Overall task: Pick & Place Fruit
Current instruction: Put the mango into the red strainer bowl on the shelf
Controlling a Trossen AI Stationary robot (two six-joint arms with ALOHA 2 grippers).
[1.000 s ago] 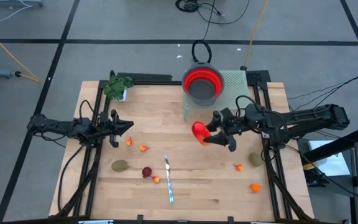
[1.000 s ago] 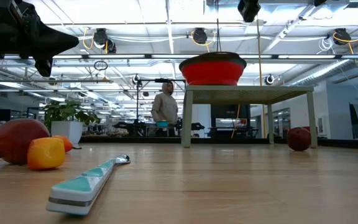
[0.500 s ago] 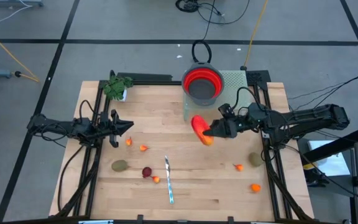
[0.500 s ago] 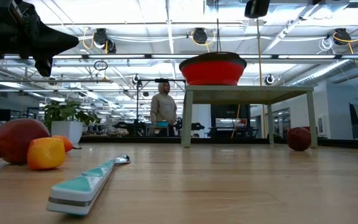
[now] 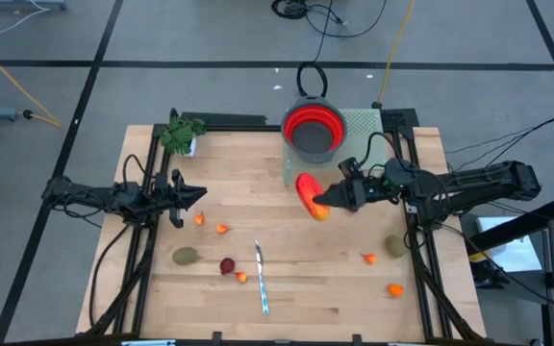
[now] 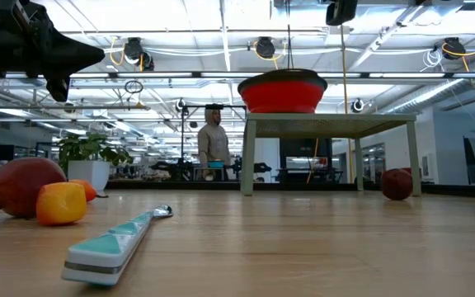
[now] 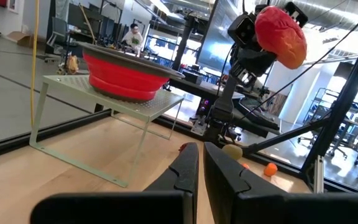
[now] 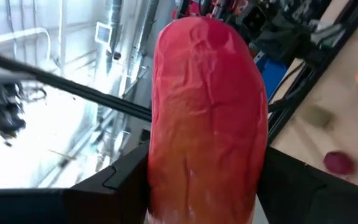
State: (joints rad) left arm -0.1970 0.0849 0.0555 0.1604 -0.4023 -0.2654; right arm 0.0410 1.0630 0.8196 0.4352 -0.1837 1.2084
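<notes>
A: Where's the long orange-red fruit [image 5: 310,195]?
B: Clamped in the right gripper [image 5: 327,200], aloft just beside the red bowl [image 5: 314,128]. Carry it over the rim before releasing. Left gripper [image 5: 188,195] waits, pinched empty.

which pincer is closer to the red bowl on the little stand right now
The right. The right pincer, shut on the long orange-red fruit, sits just in front of the stand holding the red bowl. The left pincer, shut and empty, waits far across the table's left side.
</notes>
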